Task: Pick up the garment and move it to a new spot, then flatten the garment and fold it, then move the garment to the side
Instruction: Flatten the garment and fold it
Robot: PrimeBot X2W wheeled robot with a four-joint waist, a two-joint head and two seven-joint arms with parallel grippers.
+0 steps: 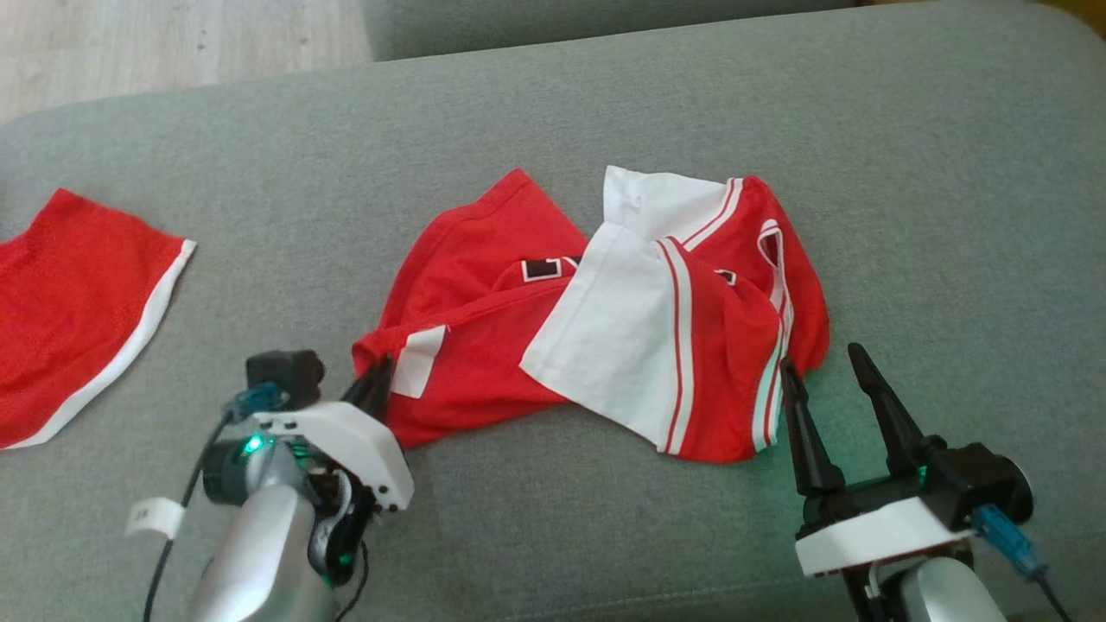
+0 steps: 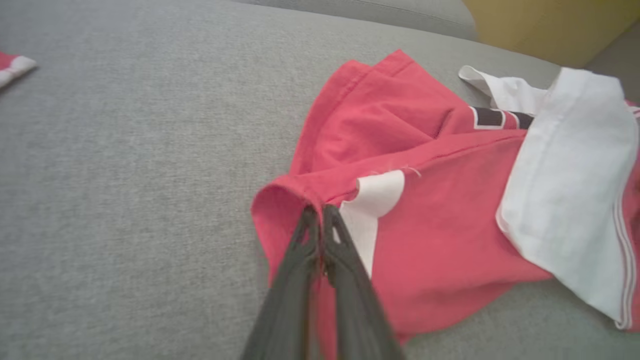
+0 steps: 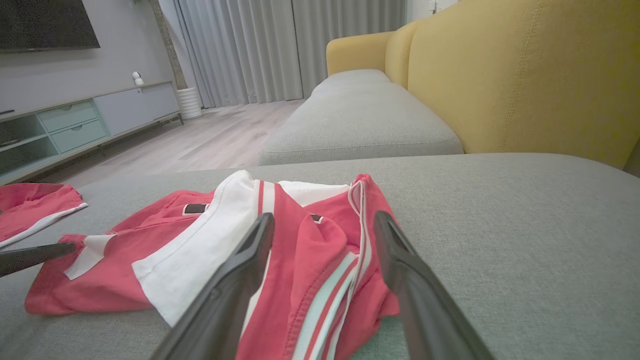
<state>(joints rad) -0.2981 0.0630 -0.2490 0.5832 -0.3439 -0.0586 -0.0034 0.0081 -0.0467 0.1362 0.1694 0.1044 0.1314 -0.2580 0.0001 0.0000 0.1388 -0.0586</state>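
Garment (image 1: 471, 380) is lying crumpled, long axis running left-right; left gripper (image 1: 378, 370) is pinching its left end, right gripper (image 1: 821, 356) gaping alongside.

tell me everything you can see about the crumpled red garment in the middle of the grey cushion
The garment is thin red fabric with white panels, red-and-white stripes and a dark printed mark. It lies crumpled and folded over itself on the grey cushion, not flattened. The left gripper is shut on its left corner, beside a small white patch. The open right gripper stands at its striped right edge.
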